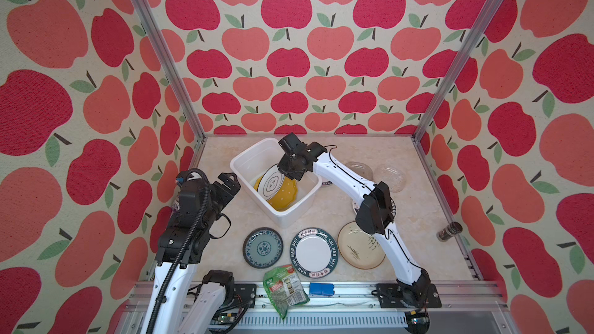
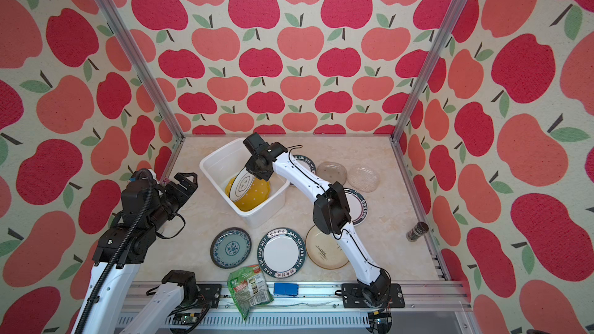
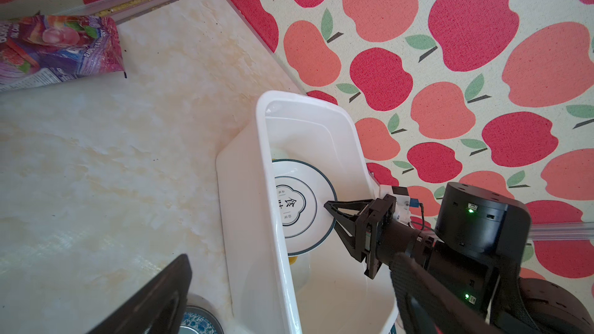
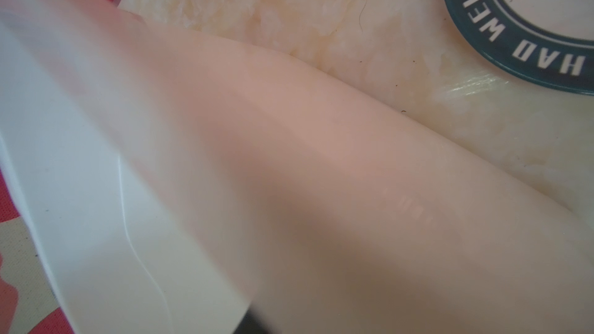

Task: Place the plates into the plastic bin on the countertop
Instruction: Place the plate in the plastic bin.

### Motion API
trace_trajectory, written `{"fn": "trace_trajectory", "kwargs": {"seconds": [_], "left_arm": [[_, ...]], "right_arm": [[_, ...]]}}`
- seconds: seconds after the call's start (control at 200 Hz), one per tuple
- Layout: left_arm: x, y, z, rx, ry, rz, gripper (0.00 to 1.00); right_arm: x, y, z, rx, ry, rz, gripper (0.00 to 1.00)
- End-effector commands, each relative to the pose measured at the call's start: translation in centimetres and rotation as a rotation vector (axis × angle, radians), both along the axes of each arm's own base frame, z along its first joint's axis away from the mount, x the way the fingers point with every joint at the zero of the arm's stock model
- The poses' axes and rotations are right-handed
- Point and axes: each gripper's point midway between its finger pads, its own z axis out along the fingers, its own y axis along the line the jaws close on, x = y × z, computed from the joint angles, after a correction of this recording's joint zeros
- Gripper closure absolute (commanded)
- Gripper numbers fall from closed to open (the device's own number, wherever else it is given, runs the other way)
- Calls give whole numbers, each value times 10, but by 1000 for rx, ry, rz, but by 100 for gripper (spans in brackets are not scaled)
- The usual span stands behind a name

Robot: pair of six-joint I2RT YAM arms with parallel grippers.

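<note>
The right end effector (image 1: 291, 173) is down inside the plastic bin (image 1: 291, 216), at the rim of a white dark-ringed plate (image 1: 272, 184) that leans tilted over the yellow plate (image 1: 284, 199) on the bin floor. I cannot tell whether its jaws clamp that rim or have parted. A good release would lower the plate flat, then lift straight up clear of the wall. The left end effector (image 1: 230, 184) hangs wide open and empty beside the bin. Other plates lie on the table (image 1: 418, 207)
</note>
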Motion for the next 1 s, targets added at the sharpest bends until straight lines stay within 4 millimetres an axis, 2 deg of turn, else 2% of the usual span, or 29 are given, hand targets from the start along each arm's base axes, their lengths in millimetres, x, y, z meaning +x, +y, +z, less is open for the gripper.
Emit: {"fn": "trace_trajectory", "kwargs": {"seconds": [0.0,0.195,0.305,0.395,0.5,0.82,0.996], "left_arm": [[-1,3,0,3,-16,10,1],[-6,5,-9,-15,-9,25,1],[-8,6,-13,-25,-11,40,1],[-8,6,-15,-34,-15,45,1],[-6,6,-21,-42,-15,49,1],[-3,9,-23,-43,-29,66,1],[-3,9,-25,-40,-24,68,1]], "right_arm": [[1,-2,-2,-4,20,0,79],[-10,-11,-16,-43,87,4,78],[-11,-19,-11,-65,79,7,78],[-8,-24,-6,-73,69,5,78],[-4,-29,-10,-81,77,-5,78],[10,-32,-19,-59,97,-22,78],[18,-32,-13,-23,99,-31,78]]}}
